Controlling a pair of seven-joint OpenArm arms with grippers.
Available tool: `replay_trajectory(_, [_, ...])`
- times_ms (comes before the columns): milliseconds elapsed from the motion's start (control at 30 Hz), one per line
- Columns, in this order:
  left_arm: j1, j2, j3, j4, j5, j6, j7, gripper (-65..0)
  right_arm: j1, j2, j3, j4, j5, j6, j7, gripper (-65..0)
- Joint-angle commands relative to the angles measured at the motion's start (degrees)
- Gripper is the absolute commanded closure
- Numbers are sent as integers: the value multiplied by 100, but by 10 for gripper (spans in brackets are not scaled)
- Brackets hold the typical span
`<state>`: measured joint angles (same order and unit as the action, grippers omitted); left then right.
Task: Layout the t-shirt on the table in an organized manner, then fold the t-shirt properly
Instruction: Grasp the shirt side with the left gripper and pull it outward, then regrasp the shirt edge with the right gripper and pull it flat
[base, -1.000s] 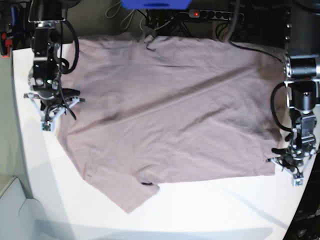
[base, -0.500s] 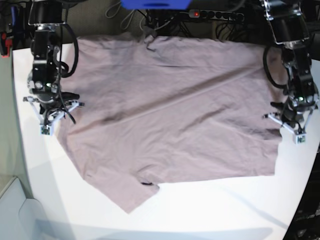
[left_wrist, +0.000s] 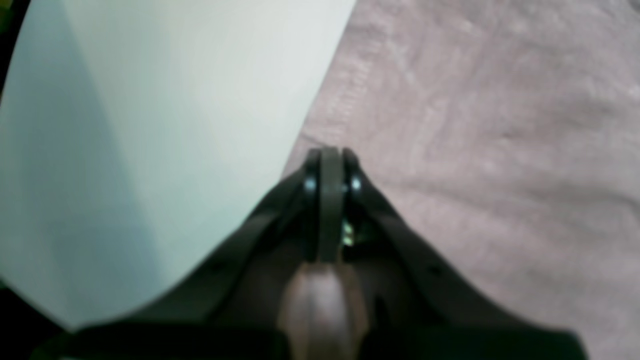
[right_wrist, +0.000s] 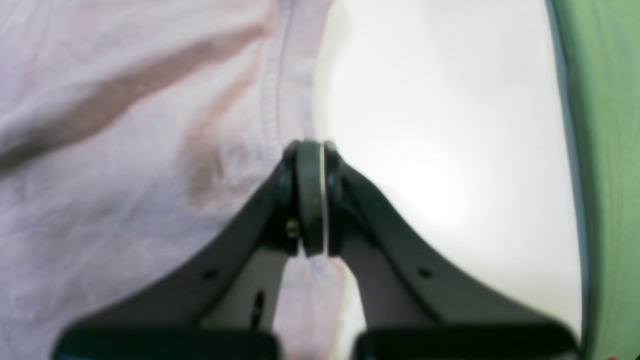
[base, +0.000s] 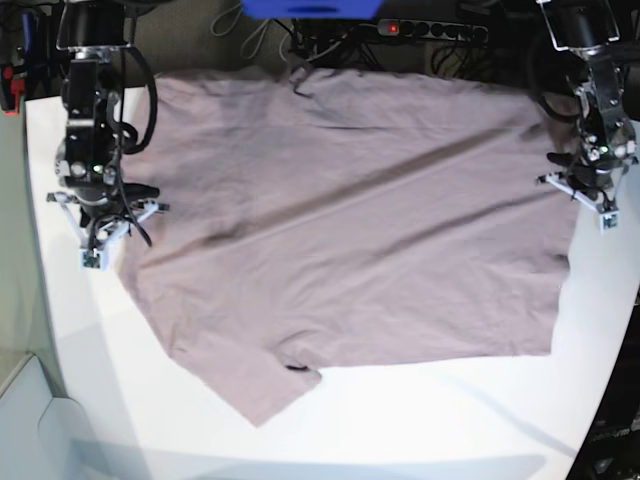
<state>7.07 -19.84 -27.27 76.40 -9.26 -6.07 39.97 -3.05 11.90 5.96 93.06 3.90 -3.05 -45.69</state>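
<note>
The t-shirt (base: 350, 230) is lying spread across the white table (base: 420, 420), wrinkled. The left claw (left_wrist: 327, 165) is sitting clenched at the shirt's edge, and the right claw (right_wrist: 310, 160) likewise; both seem to be pinching hem fabric, though blur hides it.

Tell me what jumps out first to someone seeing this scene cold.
The mauve t-shirt dominates, spread wide and wrinkled over most of the white table, one sleeve poking toward the near edge. At either side edge of the cloth sits a dark arm: the left gripper on the base view's right, the right gripper on its left, each with fingers pressed shut at the shirt's hem.
</note>
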Motion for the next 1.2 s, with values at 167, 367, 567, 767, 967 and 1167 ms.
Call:
replay_trajectory(167, [97, -175, -443, 101, 68, -154, 52, -2, 90, 71, 24, 97, -8, -16, 134, 0])
replay_trajectory(367, [80, -175, -425, 101, 68, -550, 87, -2, 37, -43, -2, 105, 19, -16, 108, 0])
replay_trajectory(567, [62, -175, -443, 356, 60, -558, 96, -2, 81, -342, -20, 158, 19, -7, 108, 0])
replay_trajectory(767, [62, -166, -443, 1024, 60, -558, 105, -2, 494, -649, -81, 264, -8, 353, 99, 0])
replay_trajectory(967, [71, -69, -451, 1182, 60, -541, 105, -2, 1241, -649, -609, -422, -8, 503, 125, 0])
replay_trajectory(1167, [89, 142, -750, 1182, 60, -550, 105, -2, 2384, -649, -626, -2251, 19, 503, 196, 0])
